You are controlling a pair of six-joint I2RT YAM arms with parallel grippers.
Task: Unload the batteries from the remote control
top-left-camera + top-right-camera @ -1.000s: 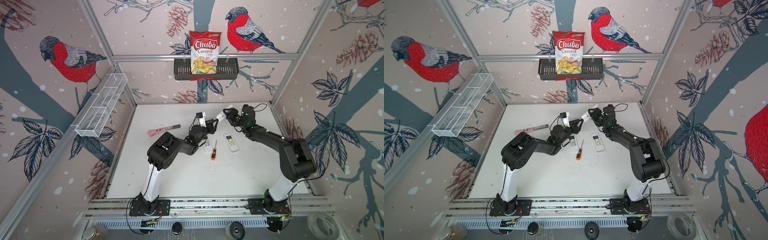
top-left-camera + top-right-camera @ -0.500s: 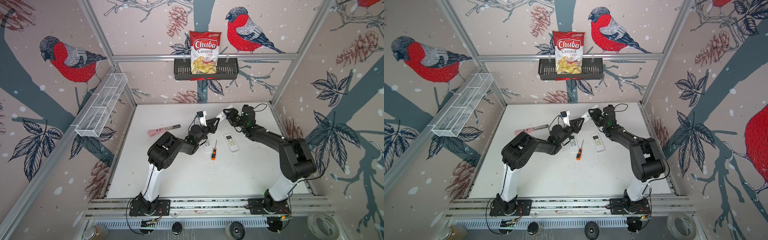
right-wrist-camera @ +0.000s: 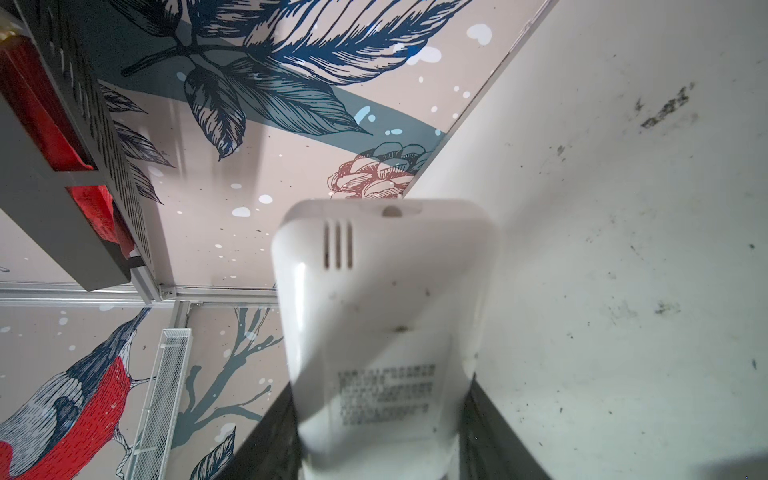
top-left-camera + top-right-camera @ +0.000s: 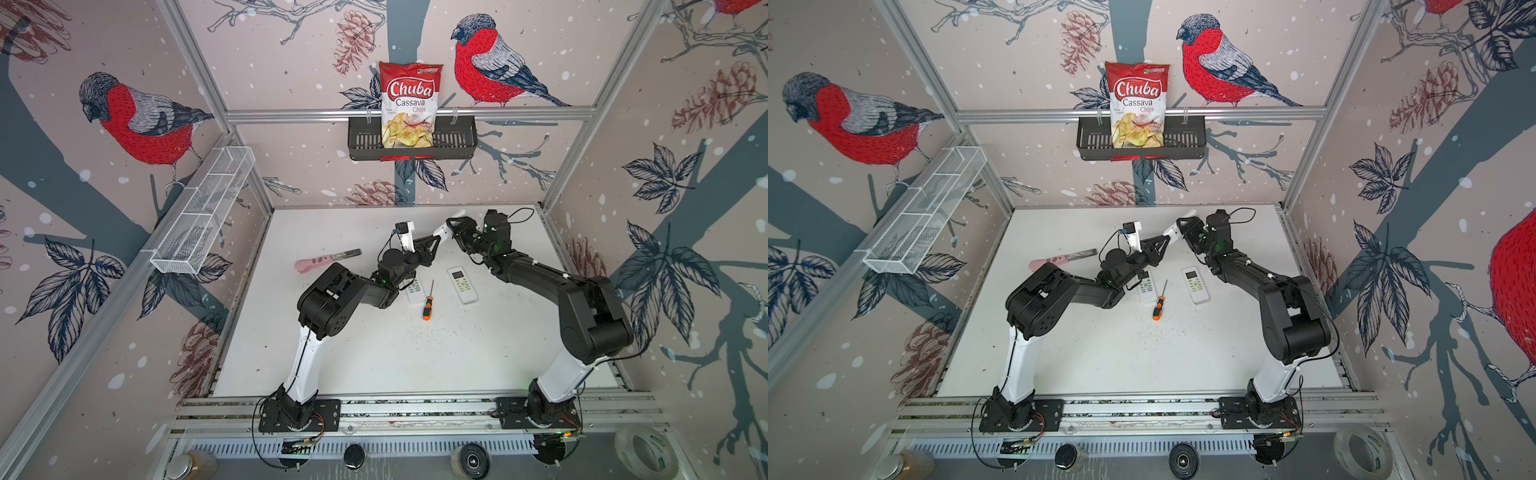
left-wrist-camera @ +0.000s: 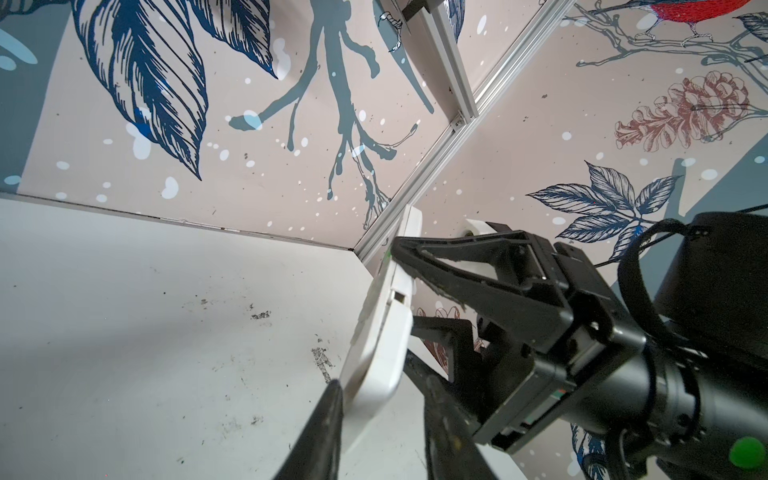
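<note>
Your right gripper (image 4: 454, 227) is clamped on the white remote (image 3: 382, 299), held above the table (image 4: 374, 353) at upper centre in both top views. Your left gripper (image 5: 374, 386) straddles its lower end; whether it grips cannot be told. The batteries are hidden.

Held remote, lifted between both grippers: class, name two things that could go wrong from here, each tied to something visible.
1. The remote is off the table, held by the right gripper; a pull from the left gripper might tug it loose and drop it.
2. The left gripper's fingers straddle only the remote's end, so they may slide off instead of gripping.
</note>
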